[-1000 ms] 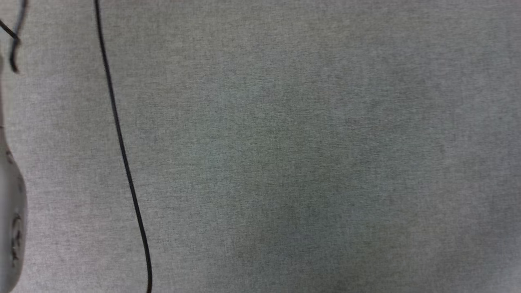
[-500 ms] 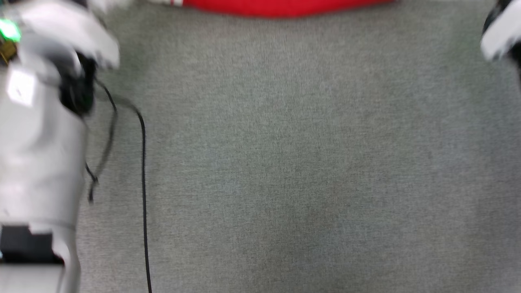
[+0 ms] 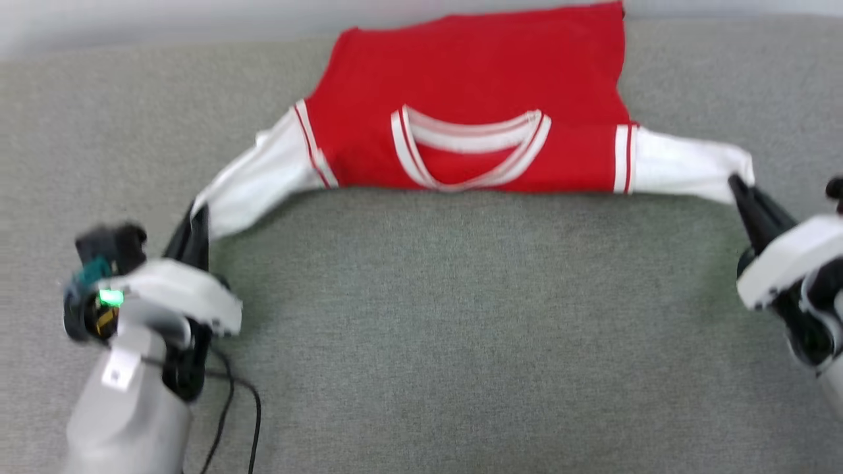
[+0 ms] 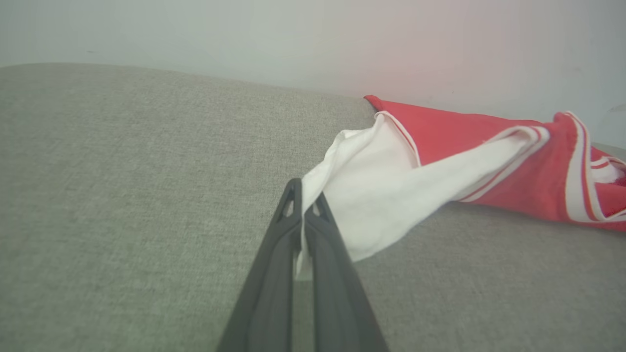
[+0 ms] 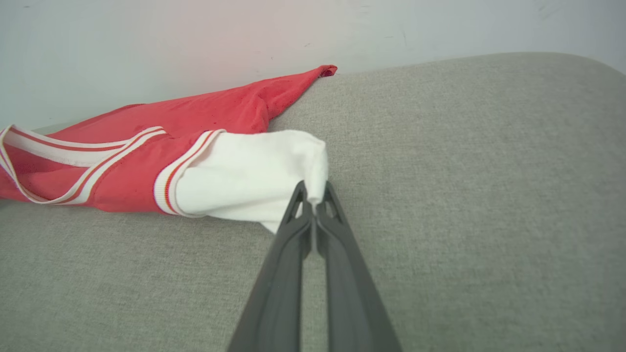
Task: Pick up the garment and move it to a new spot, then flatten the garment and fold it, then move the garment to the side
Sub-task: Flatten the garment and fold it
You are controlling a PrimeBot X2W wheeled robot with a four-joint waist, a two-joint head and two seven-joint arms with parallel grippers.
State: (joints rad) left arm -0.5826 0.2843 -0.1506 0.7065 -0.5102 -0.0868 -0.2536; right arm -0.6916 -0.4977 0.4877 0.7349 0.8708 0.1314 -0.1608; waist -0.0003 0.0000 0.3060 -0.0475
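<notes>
The garment (image 3: 474, 92), a red jersey with white sleeves and a striped V-neck, lies spread across the far part of the grey surface, collar toward me. My left gripper (image 3: 197, 220) is shut on the end of the white sleeve at the left. In the left wrist view the dark fingers (image 4: 274, 264) pinch that sleeve (image 4: 386, 190). My right gripper (image 3: 736, 183) is shut on the end of the other white sleeve; the right wrist view shows its tips (image 5: 313, 195) clamped on the cuff (image 5: 254, 181). Both sleeves are stretched outward.
A grey woven surface (image 3: 461, 342) stretches wide in front of the jersey. A pale wall (image 3: 132, 20) rises just behind the jersey's far edge. A black cable (image 3: 253, 421) trails from my left forearm at the lower left.
The head camera has swung upward: the jersey and both grippers have come fully into view, where a second ago there was bare grey fabric and a cable.
</notes>
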